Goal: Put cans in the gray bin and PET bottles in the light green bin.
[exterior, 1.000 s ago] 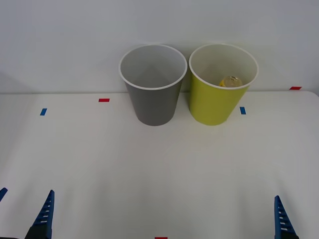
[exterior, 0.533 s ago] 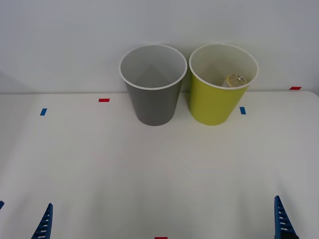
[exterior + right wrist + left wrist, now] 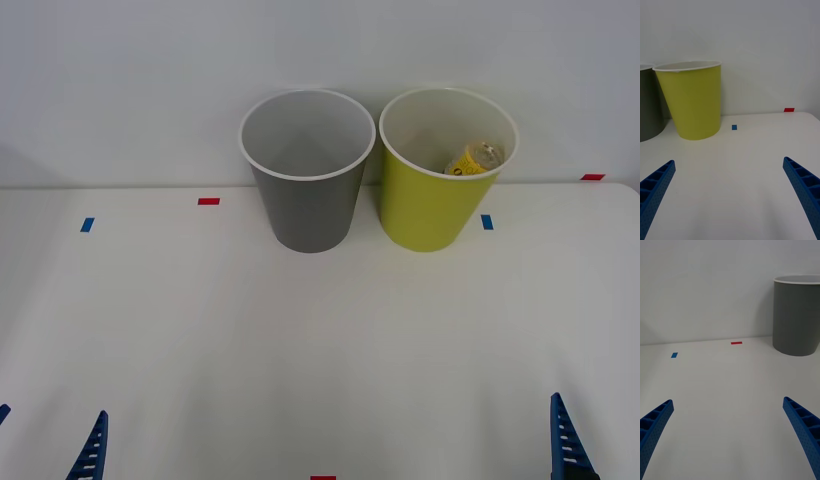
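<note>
— Where's the PET bottle (image 3: 476,158)?

— Down inside the light green bin (image 3: 437,205), lying tilted against the inner wall on the robot's right, yellow label showing just under the white rim.

— And the gray bin (image 3: 308,195)?

— Just beside the green one on the robot's left, rims close, not clearly touching. Nothing to be seen inside from the front view.

— Any risk from here?

— Little, judging by the layout. Possibly a bump: both bins look light and tapered, so likely to tip or slide if clipped by an arm swinging across the far side of the worktop (image 3: 320,340). Would spill the bottle back out.

— Grippers?

— Left gripper (image 3: 729,442) raised well above the table at the near edge, robot's left, fingers spread wide and holding nothing. Right gripper (image 3: 729,202) likewise at the near right, fingers wide apart, nothing between them. Both well apart from the bins.

— Anything in the way?

— Only flat tape marks: red (image 3: 208,201) and blue (image 3: 87,224) on the left, another blue (image 3: 487,221) by the green bin, red (image 3: 593,176) at the far right. No obstruction from those.
</note>
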{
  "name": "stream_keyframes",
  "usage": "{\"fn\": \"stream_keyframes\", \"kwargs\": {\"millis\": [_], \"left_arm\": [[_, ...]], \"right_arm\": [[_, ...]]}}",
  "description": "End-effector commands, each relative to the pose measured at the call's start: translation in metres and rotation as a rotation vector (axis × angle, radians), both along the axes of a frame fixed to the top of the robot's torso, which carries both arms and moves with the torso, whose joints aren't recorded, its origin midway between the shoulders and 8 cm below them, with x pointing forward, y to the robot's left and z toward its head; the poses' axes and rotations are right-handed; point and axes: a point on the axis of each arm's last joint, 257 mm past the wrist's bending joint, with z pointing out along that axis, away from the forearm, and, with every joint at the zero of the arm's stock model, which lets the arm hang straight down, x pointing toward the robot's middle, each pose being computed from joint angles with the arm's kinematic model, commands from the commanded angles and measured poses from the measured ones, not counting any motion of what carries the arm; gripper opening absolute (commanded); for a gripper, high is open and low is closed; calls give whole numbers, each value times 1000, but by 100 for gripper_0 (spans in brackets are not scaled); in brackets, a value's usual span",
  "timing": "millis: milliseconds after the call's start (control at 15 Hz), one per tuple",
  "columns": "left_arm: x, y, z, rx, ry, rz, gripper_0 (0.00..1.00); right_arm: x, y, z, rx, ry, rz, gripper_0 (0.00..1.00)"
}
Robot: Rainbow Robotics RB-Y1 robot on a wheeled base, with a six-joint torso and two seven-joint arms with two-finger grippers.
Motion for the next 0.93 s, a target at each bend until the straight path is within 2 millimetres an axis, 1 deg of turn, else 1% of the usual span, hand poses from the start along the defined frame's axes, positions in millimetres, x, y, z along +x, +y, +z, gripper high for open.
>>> {"fn": "stream_keyframes", "kwargs": {"millis": [67, 933], "left_arm": [[0, 0, 0, 0, 0, 0, 100], [0, 0, 0, 0, 0, 0, 100]], "right_arm": [[0, 0, 0, 0, 0, 0, 100], [0, 0, 0, 0, 0, 0, 100]]}}
